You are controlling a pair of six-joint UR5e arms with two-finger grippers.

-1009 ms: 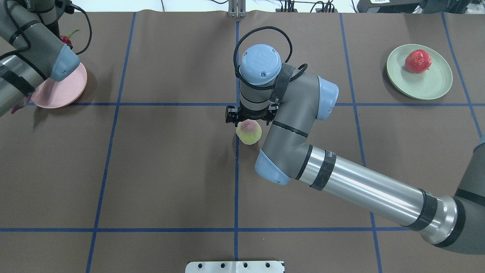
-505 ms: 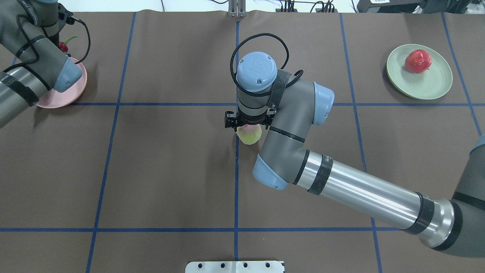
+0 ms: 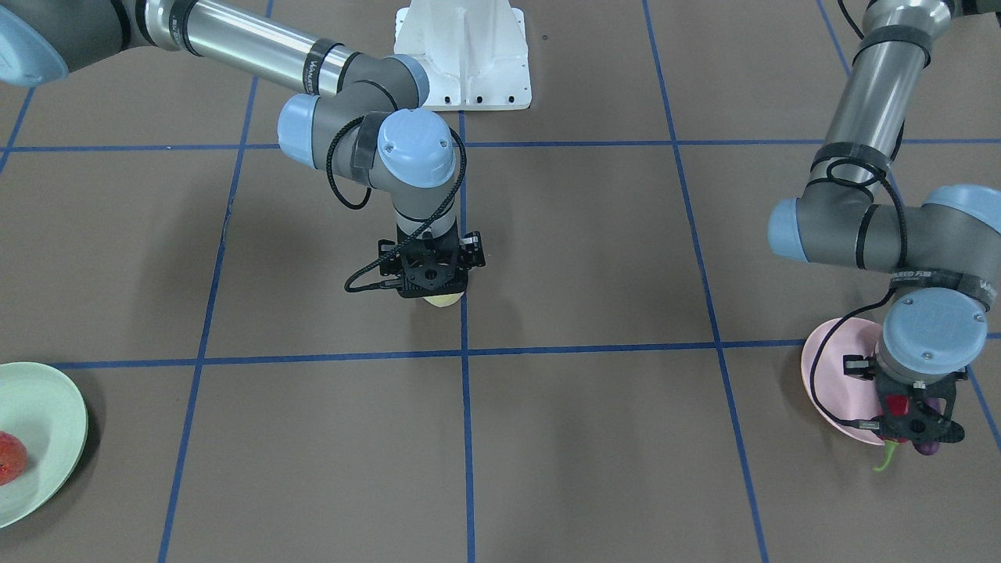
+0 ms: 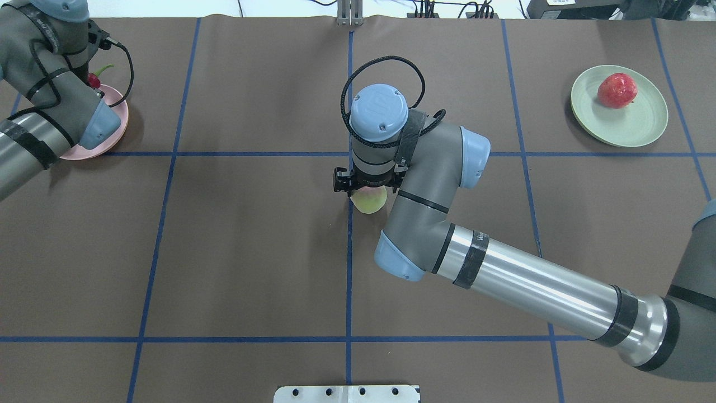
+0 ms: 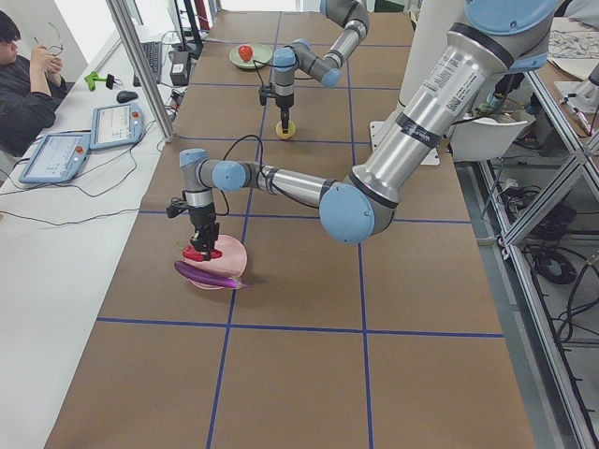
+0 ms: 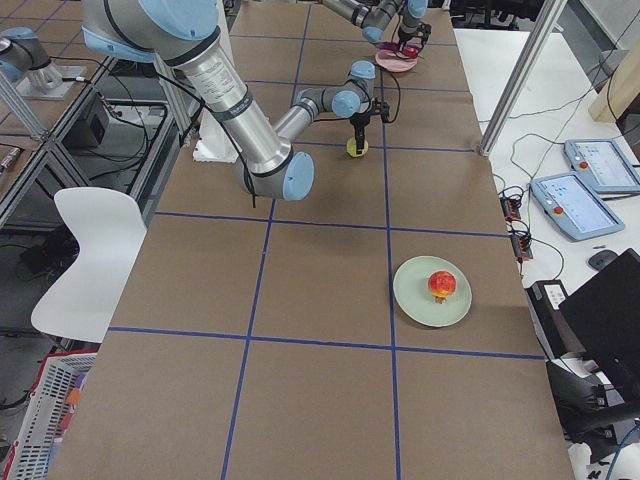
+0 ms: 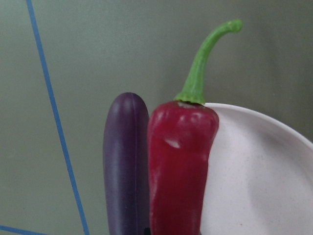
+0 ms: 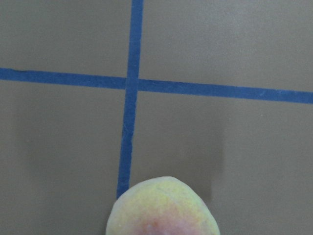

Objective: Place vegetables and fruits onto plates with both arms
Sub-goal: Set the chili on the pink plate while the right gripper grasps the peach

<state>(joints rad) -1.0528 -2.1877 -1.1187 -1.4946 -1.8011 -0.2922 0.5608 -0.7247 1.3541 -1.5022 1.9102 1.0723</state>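
yellow-green fruit [image 4: 371,204] directly under right pincer [image 4: 366,186], jaw state unclear; red chili [image 7: 178,161] clamped in left pincer [image 3: 911,424]

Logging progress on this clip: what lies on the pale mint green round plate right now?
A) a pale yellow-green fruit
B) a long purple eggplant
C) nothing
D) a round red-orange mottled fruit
D: the round red-orange mottled fruit sits alone on the pale mint green round plate.

White lettering marks the right arm [image 4: 531,285]; too small to read.
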